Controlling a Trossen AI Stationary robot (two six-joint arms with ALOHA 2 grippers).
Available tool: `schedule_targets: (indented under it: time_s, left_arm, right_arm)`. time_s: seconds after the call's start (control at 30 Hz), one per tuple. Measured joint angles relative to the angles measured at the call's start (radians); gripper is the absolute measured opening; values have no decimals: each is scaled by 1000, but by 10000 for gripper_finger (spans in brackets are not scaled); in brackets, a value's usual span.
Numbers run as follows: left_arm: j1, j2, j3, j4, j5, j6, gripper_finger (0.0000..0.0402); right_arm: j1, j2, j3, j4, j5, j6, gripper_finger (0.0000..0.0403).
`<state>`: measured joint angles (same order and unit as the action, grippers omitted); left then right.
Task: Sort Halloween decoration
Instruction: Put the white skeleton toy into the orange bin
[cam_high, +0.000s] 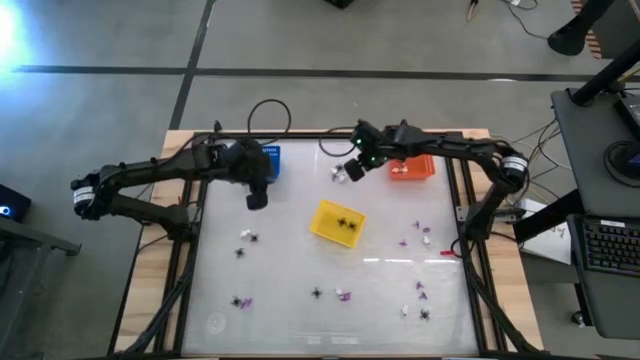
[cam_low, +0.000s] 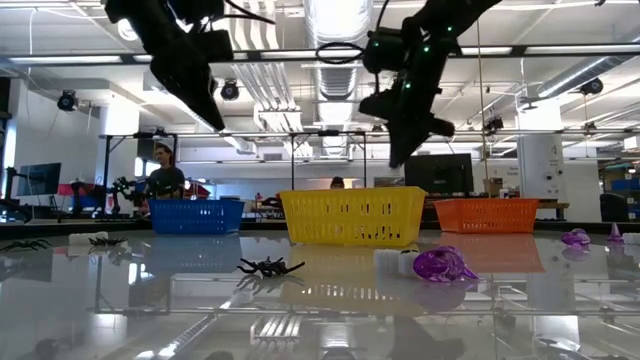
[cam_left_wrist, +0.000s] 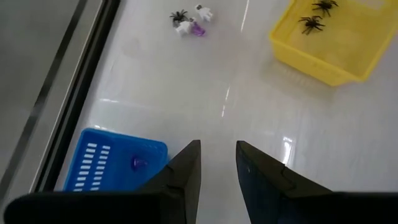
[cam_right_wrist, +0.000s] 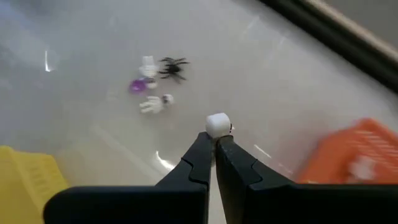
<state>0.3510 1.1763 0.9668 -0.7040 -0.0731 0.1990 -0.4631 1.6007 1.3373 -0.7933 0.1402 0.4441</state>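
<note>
A white piece (cam_right_wrist: 217, 124) is pinched between the closed fingers of the right gripper (cam_right_wrist: 214, 144) above the table just beside the orange basket (cam_right_wrist: 348, 155), while the left gripper (cam_left_wrist: 217, 158) is held parted and empty beside the blue basket (cam_left_wrist: 115, 165).

Overhead, table-level, two wrists — shared yellow basket (cam_high: 337, 222)

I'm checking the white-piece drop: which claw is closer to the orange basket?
Right. The right claw hangs just beside the orange basket, pinching a white piece; the left claw is far across, by the blue basket.

Three baskets (cam_high: 336, 222) — blue, yellow, orange (two arms above).
</note>
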Motion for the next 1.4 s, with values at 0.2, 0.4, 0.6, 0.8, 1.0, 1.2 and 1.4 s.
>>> schedule_targets:
  time_s: [0.2, 0.4, 0.6, 0.8, 1.0, 1.2, 1.4]
  left_arm:
    - [20, 0, 0, -1, 0, -25, 84]
    - [20, 0, 0, -1, -1, -25, 84]
    - [23, 0, 0, -1, -52, -33, 84]
    - [24, 0, 0, -1, -53, -60, 84]
    - [24, 0, 0, -1, -94, -61, 84]
    - [24, 0, 0, 0, -123, -68, 84]
    - [24, 0, 0, 0, -130, -78, 84]
  right_arm:
    - [-50, -78, 0, -123, 44, -67, 8]
    - [-101, -136, -16, -222, 43, -103, 8]
    - [-160, -163, -70, -277, 42, -129, 8]
    - [-243, -165, -148, -219, -29, -175, 8]
    - [-300, -165, -206, -189, -86, -202, 8]
    - [-315, -165, -253, -188, -96, -221, 8]
    - [-317, -165, -276, -179, -86, -221, 9]
